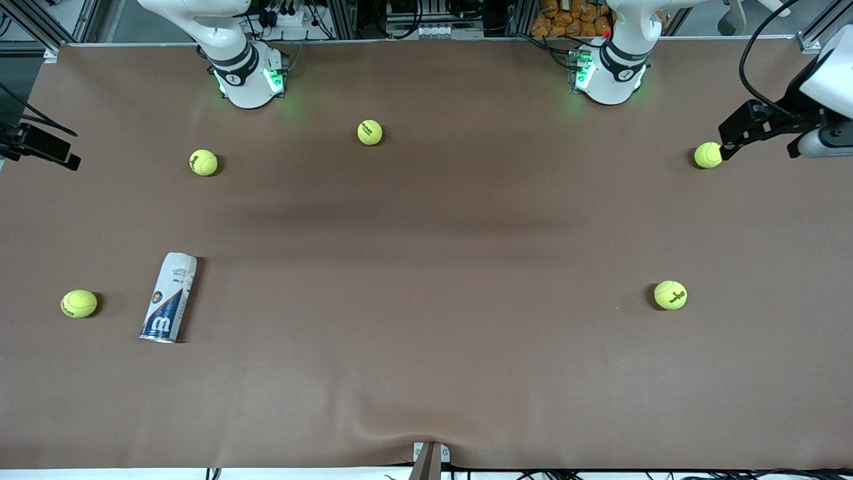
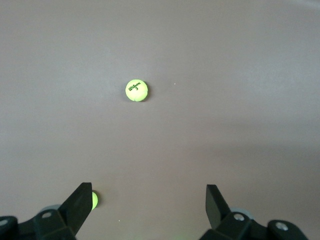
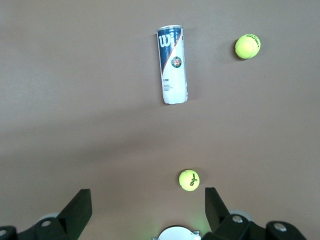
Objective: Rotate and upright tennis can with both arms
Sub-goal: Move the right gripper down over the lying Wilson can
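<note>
Brown covering runs across the whole desk (image 1: pixel 426 373). From the front camera I see the can (image 1: pixel 169 297) lying flat toward the right arm's end, at about eight o'clock from the desk's middle, its silvery rim end nearer the camera and its length tipped slightly off straight. A ball (image 1: pixel 79 303) sits just beside it at its nine o'clock, apart from it. Four more balls are spread out: one (image 1: pixel 203 162) at the can's twelve o'clock, one (image 1: pixel 370 132) between the two bases, one (image 1: pixel 670 295) toward the left arm's end, and one (image 1: pixel 708 155) at two o'clock from centre. The left claw (image 1: pixel 726 141) hangs right by that last ball; the right claw is out of this shot.

On the left wrist camera, my left claw (image 2: pixel 149 197) stands wide open with nothing in it, over bare desk with one ball (image 2: pixel 136 90) ahead.

On the right wrist camera, the right claw (image 3: pixel 148 201) is likewise spread wide and empty, high over the desk. The can (image 3: pixel 172 64) lies untouched well ahead of it, a ball (image 3: pixel 248 46) beside it and another ball (image 3: pixel 189 180) closer in.
</note>
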`<act>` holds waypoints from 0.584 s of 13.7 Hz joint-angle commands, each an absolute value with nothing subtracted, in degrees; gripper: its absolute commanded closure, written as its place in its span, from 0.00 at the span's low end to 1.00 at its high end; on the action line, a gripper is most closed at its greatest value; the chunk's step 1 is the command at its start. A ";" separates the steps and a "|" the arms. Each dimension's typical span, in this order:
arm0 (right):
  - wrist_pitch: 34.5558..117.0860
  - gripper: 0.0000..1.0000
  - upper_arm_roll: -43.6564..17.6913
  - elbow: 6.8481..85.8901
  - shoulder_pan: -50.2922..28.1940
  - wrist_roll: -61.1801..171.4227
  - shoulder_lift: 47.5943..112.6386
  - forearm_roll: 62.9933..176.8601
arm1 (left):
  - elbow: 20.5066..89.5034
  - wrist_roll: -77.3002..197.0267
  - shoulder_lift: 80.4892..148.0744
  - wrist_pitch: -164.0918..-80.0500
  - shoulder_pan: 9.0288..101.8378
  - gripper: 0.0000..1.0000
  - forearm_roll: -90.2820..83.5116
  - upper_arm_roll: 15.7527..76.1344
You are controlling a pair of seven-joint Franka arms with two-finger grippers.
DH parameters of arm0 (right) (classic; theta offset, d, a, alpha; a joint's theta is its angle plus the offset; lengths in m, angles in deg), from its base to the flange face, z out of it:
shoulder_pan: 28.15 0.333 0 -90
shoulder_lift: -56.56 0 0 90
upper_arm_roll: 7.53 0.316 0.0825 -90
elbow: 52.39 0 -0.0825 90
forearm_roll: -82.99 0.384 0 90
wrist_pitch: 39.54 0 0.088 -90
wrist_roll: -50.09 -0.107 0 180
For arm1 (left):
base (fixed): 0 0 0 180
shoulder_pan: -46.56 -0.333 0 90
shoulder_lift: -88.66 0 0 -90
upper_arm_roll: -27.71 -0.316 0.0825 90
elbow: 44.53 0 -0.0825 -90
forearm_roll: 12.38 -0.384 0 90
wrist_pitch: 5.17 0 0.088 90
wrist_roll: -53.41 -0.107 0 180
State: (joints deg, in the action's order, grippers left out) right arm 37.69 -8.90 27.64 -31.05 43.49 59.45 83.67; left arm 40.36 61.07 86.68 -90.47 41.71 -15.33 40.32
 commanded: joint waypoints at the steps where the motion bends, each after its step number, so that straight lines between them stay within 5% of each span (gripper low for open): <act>1: 37.46 0.00 -8.50 26.89 -31.66 43.23 59.38 83.43 | 39.23 59.74 86.64 -89.38 41.20 0.00 -14.58 40.54; 8: 37.46 0.00 -8.41 26.98 -31.22 43.23 59.64 83.43 | 39.75 59.13 86.81 -87.35 40.50 0.00 -14.31 40.45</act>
State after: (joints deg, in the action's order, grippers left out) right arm 37.69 -8.85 27.63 -31.05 43.48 59.45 83.67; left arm 40.14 60.87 86.79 -88.61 41.34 -15.33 40.32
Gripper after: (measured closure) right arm 0.000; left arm 0.000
